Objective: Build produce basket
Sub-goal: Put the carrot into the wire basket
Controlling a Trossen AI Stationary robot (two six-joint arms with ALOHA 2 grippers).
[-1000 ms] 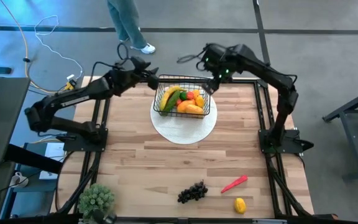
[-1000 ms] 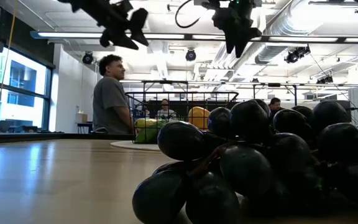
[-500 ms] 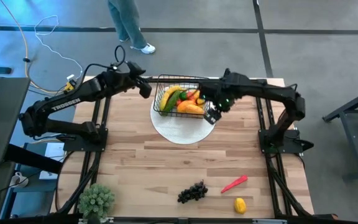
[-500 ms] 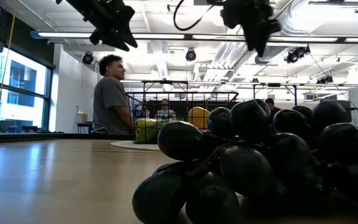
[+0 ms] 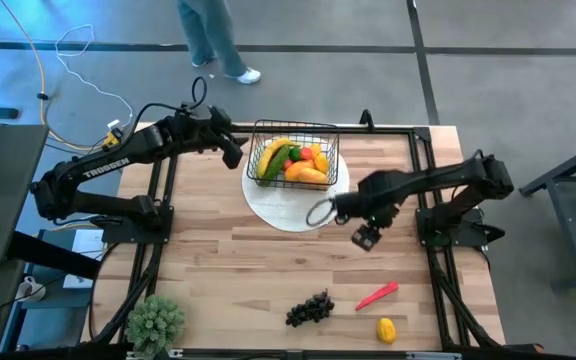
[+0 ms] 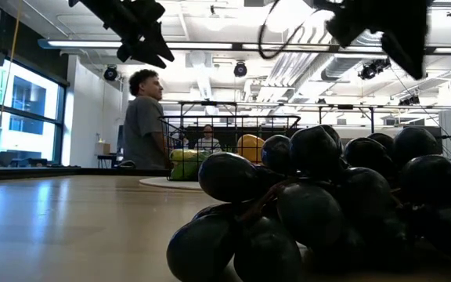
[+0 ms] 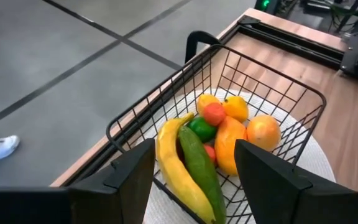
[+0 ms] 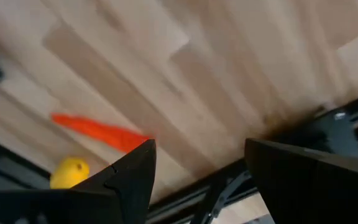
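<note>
The black wire basket (image 5: 293, 158) stands on a white round plate (image 5: 298, 208) at the table's far middle. It holds a yellow banana (image 7: 174, 167), a green cucumber (image 7: 199, 163), oranges (image 7: 263, 132) and other small produce. My left gripper (image 5: 230, 150) hovers open just left of the basket; it also shows in the left wrist view (image 7: 194, 177). My right gripper (image 5: 366, 238) is open and empty above bare table, right of and nearer than the plate. Dark grapes (image 5: 309, 308), a red chili (image 5: 376, 295) and a lemon (image 5: 386, 329) lie near the front edge. The right wrist view shows the chili (image 8: 101, 134) and the lemon (image 8: 69, 172).
A green potted plant (image 5: 155, 322) stands at the near left corner. The grapes (image 6: 327, 204) fill the low view's foreground. A person (image 6: 143, 121) stands beyond the table's far edge. Bare wood lies between the plate and the loose produce.
My right gripper has left the basket's far right corner and swung toward the table's near edge, past the plate's right side, to above bare table. My left gripper has drawn back a little to the left of the basket. The basket and the produce have stayed put.
</note>
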